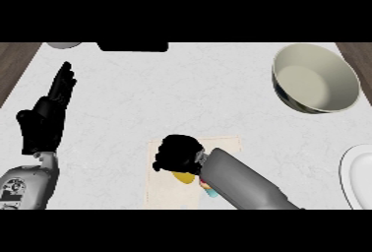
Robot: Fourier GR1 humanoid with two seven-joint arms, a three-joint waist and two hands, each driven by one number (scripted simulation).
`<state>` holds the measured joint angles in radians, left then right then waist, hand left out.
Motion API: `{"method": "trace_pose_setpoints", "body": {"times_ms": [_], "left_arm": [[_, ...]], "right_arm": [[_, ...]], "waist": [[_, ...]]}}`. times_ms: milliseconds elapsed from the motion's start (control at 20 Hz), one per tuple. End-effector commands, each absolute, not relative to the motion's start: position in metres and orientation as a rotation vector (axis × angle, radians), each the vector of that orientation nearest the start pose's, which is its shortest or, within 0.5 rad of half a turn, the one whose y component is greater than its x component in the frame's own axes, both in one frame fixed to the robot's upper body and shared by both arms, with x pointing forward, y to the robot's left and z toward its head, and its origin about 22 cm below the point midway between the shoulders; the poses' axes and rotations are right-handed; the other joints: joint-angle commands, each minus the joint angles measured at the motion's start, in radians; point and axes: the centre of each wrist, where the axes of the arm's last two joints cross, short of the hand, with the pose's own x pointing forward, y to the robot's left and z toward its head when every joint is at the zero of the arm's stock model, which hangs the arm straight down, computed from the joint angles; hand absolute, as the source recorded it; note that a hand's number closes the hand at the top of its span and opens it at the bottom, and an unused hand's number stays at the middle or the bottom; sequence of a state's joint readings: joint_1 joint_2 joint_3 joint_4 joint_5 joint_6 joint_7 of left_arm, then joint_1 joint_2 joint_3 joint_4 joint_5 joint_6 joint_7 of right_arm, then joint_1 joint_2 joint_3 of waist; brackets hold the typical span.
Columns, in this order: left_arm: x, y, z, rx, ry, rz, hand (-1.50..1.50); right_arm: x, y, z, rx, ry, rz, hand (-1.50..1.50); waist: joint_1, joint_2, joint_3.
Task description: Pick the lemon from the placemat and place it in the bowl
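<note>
A yellow lemon (184, 176) lies on the pale placemat (225, 144) at the lower middle of the counter. My right hand (176, 153) is curled over it from above and hides most of it; only a yellow sliver shows under the fingers. The cream bowl (315, 78) stands at the far right, well apart from the hand, with nothing inside. My left hand (48, 114) rests open at the left, fingers pointing up.
A white plate (356, 175) pokes in at the right edge. A black object (133, 47) and a grey round thing (65, 45) sit along the far edge. Dark wood shows past the white counter (167, 93) at both top corners.
</note>
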<state>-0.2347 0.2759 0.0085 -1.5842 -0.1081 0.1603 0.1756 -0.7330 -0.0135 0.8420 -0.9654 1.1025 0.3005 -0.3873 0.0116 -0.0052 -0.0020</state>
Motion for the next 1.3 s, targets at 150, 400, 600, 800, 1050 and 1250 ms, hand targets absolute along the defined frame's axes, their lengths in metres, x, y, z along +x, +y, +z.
{"method": "trace_pose_setpoints", "body": {"times_ms": [150, 400, 600, 800, 1050, 1250], "left_arm": [[0.289, 0.272, 0.064, 0.360, -1.658, -0.170, 0.00], [0.298, 0.258, 0.076, 0.388, -1.655, -0.165, 0.00], [0.293, 0.260, 0.080, 0.388, -1.655, -0.156, 0.00], [0.293, 0.262, 0.078, 0.380, -1.659, -0.167, 0.00], [0.291, 0.268, 0.081, 0.404, -1.648, -0.153, 0.00], [0.297, 0.255, 0.084, 0.358, -1.675, -0.188, 0.00]], "right_arm": [[0.297, -0.013, -0.015, 0.100, 1.817, -2.842, 1.50], [0.311, -0.020, -0.012, 0.038, 1.859, -2.825, 1.50], [0.291, -0.017, 0.008, -0.036, 1.928, -2.726, 1.50], [0.342, -0.056, 0.010, 0.500, 2.465, -2.987, 1.50], [0.367, -0.094, 0.016, 1.260, 3.055, -2.908, 1.50], [0.386, -0.093, 0.064, 1.769, 3.627, -2.148, 1.50]], "waist": [[0.014, 0.011, 0.002], [0.006, 0.008, 0.002], [-0.013, 0.003, 0.002], [-0.008, 0.016, 0.002], [-0.018, 0.013, 0.006], [0.028, 0.012, 0.005]]}}
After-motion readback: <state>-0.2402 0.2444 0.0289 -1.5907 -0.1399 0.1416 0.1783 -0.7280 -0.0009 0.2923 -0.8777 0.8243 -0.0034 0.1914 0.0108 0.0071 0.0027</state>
